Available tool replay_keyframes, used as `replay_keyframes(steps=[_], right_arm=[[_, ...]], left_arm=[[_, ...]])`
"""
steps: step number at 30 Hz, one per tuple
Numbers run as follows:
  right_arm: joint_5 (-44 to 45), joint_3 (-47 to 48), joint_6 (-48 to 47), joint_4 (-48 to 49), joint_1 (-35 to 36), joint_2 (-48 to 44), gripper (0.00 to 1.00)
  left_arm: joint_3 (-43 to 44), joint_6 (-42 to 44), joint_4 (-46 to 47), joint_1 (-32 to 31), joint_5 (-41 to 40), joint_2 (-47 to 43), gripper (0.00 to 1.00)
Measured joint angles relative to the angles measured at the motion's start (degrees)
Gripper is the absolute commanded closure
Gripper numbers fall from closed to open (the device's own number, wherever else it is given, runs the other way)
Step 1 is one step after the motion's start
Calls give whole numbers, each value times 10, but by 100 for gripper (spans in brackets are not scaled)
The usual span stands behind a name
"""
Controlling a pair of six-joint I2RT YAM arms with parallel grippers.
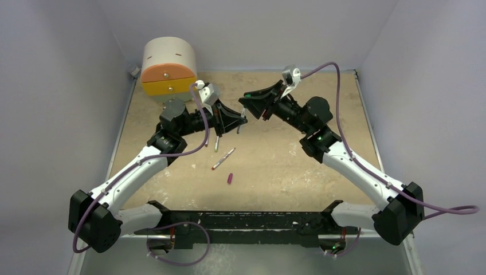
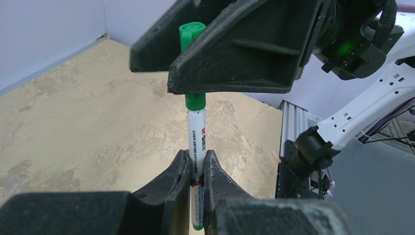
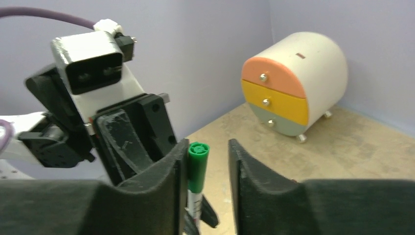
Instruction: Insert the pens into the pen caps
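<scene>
I am pinching one pen (image 2: 196, 132) upright in my left fingers (image 2: 177, 174). The green cap (image 3: 197, 166) is sitting on its top, so I think this one is done. My right fingers (image 3: 169, 171) are spread around that cap. A second pen (image 1: 223, 158) and a pink cap (image 1: 230, 178) are lying apart on the surface (image 1: 298, 166), waiting.

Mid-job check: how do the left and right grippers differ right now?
The left gripper has its jaws shut on the pen, on its white barrel. The right gripper has its jaws apart, leaving a gap on one side of the green cap. The left gripper holds low on the barrel, while the right gripper sits around the capped top end. Both meet at the same pen.
</scene>
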Motion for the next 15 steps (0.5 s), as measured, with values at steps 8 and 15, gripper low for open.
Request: replay_keyframes(steps=[8, 15], right_arm=[[-18, 0, 10, 3, 2, 3, 100], [-19, 0, 10, 11, 1, 3, 100]], left_arm=[[0, 0, -4, 0, -5, 0, 100], [0, -4, 7, -3, -23, 1, 100]])
